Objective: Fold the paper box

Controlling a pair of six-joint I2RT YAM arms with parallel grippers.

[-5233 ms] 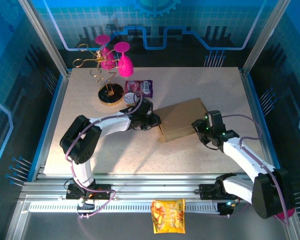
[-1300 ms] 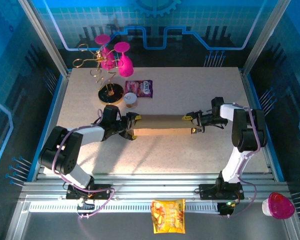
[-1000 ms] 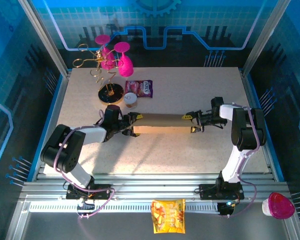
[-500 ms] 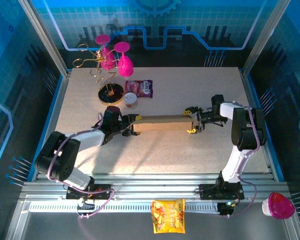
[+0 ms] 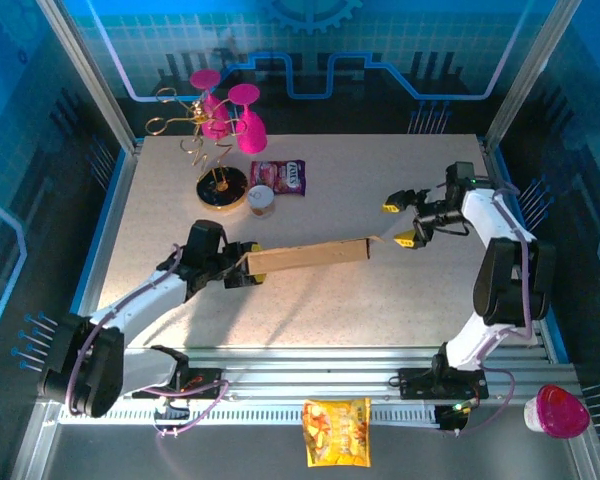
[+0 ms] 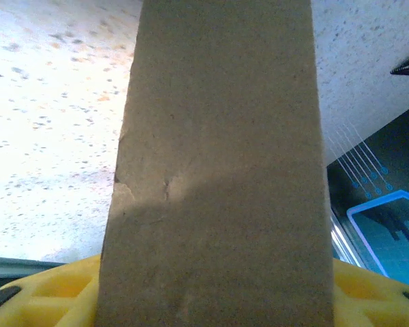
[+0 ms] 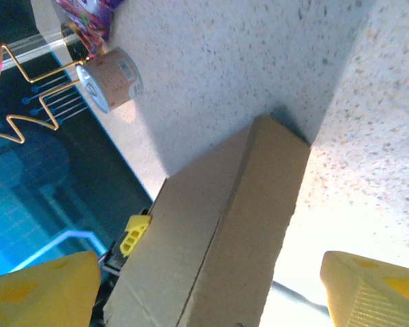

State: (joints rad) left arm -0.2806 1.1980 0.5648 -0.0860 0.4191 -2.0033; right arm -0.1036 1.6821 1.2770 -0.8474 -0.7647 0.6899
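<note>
Left pincer (image 5: 242, 270) pinches the left end of the paper box (image 5: 310, 257). In the left wrist view the cardboard fills the gap between the yellow fingers (image 6: 44, 300). Box is still open at its right end and reads from above as a long narrow brown strip, slanting up toward the right across the middle of the surface (image 5: 380, 310). Can't tell if its underside touches the surface.

Right pincer (image 5: 399, 221) is spread wide, just beyond the box's right end, nothing in it. In the right wrist view the box end sits between the two yellow fingertips (image 7: 371, 286), apart from both.

Further back left: small paper cup (image 5: 262, 199), purple packet (image 5: 280, 178), gold wire rack (image 5: 220, 185) with pink glasses (image 5: 248, 125). Orange snack bag (image 5: 336, 432) lies on the front rail.
</note>
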